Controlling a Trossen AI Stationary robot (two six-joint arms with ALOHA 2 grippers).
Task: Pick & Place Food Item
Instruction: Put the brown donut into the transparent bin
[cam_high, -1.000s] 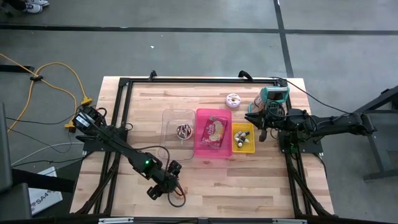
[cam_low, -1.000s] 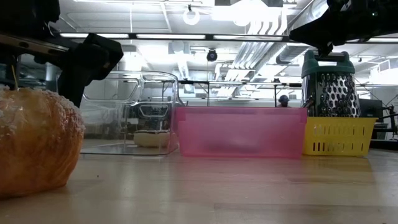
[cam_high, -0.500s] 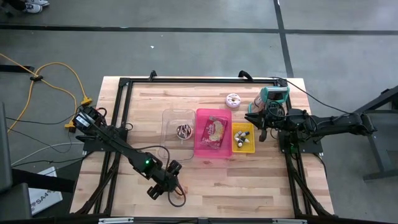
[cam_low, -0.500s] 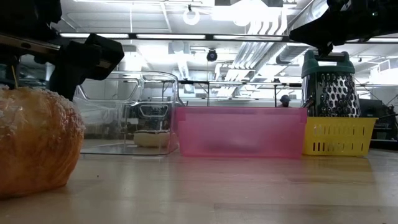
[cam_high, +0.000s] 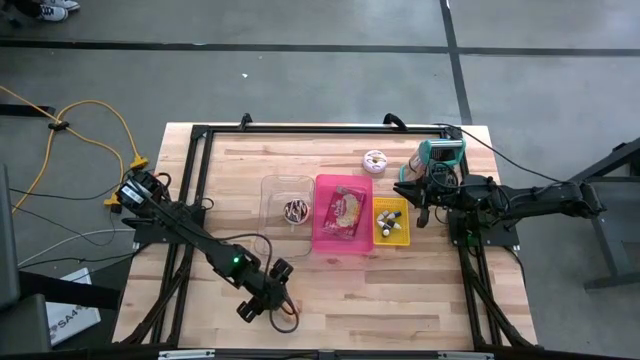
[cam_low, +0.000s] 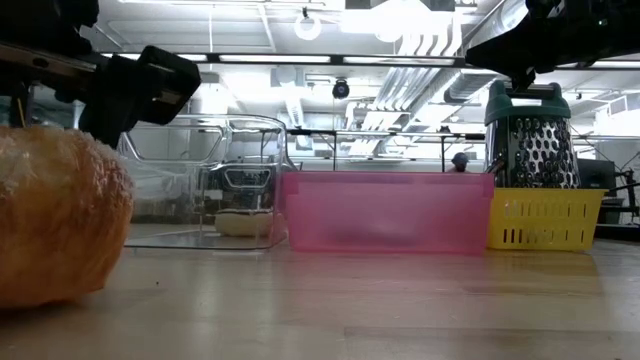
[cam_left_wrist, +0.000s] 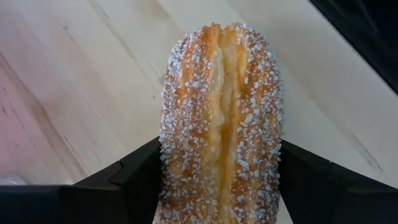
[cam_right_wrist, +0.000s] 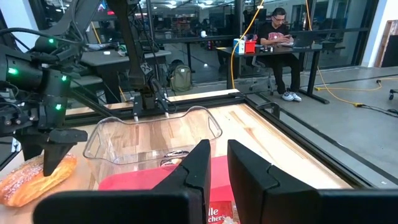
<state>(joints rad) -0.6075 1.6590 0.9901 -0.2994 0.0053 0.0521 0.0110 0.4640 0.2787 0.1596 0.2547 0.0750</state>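
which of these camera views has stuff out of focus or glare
Low view: the sugared pastry looms soft and blurred close to the lens; ceiling lights glare behind. Left wrist view: the pastry, between the left gripper fingers, is sharp. High view: even lighting, no glare.

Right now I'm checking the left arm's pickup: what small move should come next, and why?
Probably a short lift. The left gripper has its jaws closed on the sugared pastry, which looks barely raised off the table. It needs height before heading to the bins, where the right gripper waits.
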